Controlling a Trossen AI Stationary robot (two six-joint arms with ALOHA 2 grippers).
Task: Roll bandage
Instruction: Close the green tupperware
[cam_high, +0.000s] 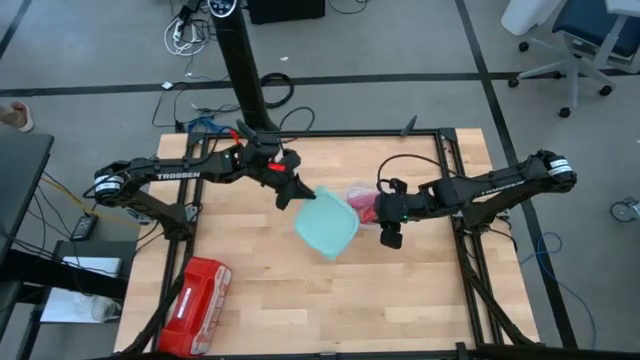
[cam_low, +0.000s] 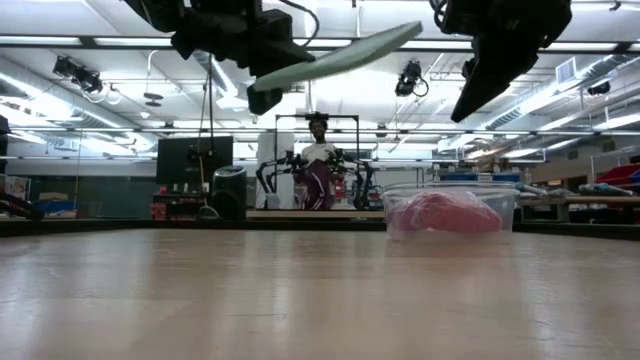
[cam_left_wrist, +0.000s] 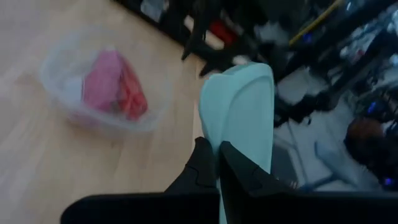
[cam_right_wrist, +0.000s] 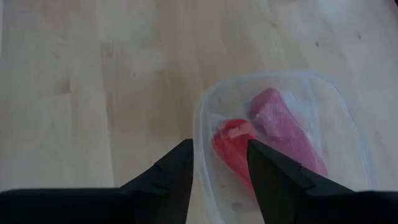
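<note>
A clear plastic container (cam_high: 362, 203) stands on the table right of the middle. In it lie the dusky pink bandage (cam_right_wrist: 287, 127), rolled up, and a small bright red lump (cam_right_wrist: 231, 144). My left gripper (cam_high: 296, 192) is shut on a mint-green lid (cam_high: 327, 222), which it keeps in the air to the left of the container. My right gripper (cam_right_wrist: 219, 163) hangs open above the container's near rim (cam_right_wrist: 198, 127). In the low view it is well clear of the container (cam_low: 448, 210). My left gripper pinches the lid's edge (cam_left_wrist: 212, 124) between its two fingers, at the side toward the table's left. The fingers come from the table's left, slanting slightly down. The lid (cam_low: 335, 55) is lifted clear of the table and tilted, its free side higher.
A glossy red plastic case (cam_high: 197, 305) lies by the table's near left corner. Bare wood (cam_high: 380, 300) stretches between the container and the near edge. Black frame rails (cam_high: 465, 260) run along the table's sides.
</note>
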